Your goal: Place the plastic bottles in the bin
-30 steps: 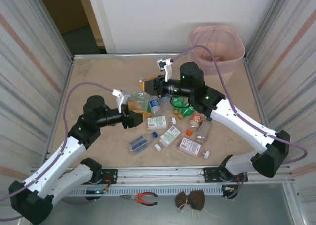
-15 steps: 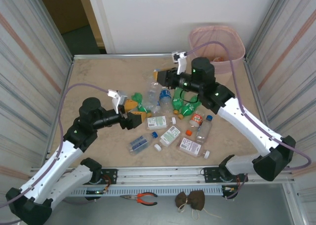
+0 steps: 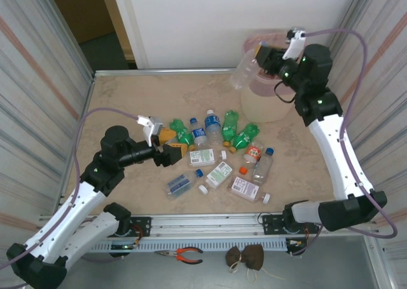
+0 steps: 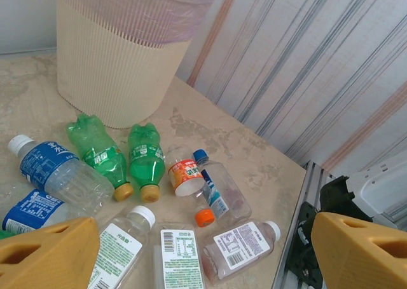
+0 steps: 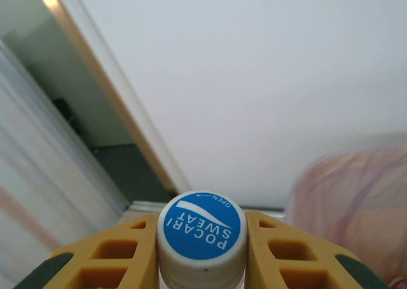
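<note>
1. The left arm (image 3: 95, 174) is held well above the near left of the desk (image 3: 127, 98), with its forearm pointing at the bottle pile. The left gripper (image 3: 173, 143) is spread wide and empty, just left of the pile.
2. The plastic bottles (image 3: 219, 173) lie scattered mid-desk: green, blue-labelled, flat white-labelled and orange-capped. The left wrist view makes their labels legible, whereas the top view blurs them. Its lower edge cuts off both gripper fingers (image 4: 48, 254), and one finger hides part of a blue-labelled bottle.
3. The right arm (image 3: 334, 143) stretches far and high, with its wrist raised beside the bin. The right gripper (image 3: 262, 54) is clamped on the neck of a clear bottle (image 3: 241, 73), which hangs at the bin's left rim. Whether the bottle is over the opening cannot be told.
4. The right wrist view shows the bottle's blue cap (image 5: 202, 225) between the fingers, with the body cut off below.
5. The bin (image 3: 264, 108) stands at the far right corner. The right arm covers part of its mouth.
</note>
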Available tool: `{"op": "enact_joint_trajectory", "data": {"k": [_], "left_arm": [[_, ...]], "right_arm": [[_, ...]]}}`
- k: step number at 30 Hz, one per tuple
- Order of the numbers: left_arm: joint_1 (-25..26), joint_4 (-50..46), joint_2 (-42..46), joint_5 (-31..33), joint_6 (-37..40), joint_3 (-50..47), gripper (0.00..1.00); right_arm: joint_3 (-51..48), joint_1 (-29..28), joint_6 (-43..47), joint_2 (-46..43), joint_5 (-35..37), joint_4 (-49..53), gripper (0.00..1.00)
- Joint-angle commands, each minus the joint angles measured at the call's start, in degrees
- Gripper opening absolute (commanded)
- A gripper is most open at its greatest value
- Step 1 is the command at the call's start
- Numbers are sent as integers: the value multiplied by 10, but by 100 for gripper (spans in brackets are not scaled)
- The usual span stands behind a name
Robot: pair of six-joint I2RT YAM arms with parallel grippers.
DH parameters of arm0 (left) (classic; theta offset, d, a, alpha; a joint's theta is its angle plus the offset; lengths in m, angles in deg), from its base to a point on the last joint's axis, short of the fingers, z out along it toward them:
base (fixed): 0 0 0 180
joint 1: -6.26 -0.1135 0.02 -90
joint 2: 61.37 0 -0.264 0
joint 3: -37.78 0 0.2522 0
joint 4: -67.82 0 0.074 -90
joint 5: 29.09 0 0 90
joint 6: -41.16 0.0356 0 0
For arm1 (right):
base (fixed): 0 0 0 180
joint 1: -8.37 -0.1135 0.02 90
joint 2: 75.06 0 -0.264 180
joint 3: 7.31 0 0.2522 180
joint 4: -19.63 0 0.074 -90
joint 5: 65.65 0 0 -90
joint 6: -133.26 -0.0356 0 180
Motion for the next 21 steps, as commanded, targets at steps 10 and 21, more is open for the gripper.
{"op": "enact_joint_trajectory", "data": {"k": [10,21], "left_arm": [[-1,23,-2,22,5,-9,86],[-3,-1,-3,39,16,-15,86]], "right_arm": [[263,77,180,203,9,176,27],[328,71,177,310,60,266,26]]}}
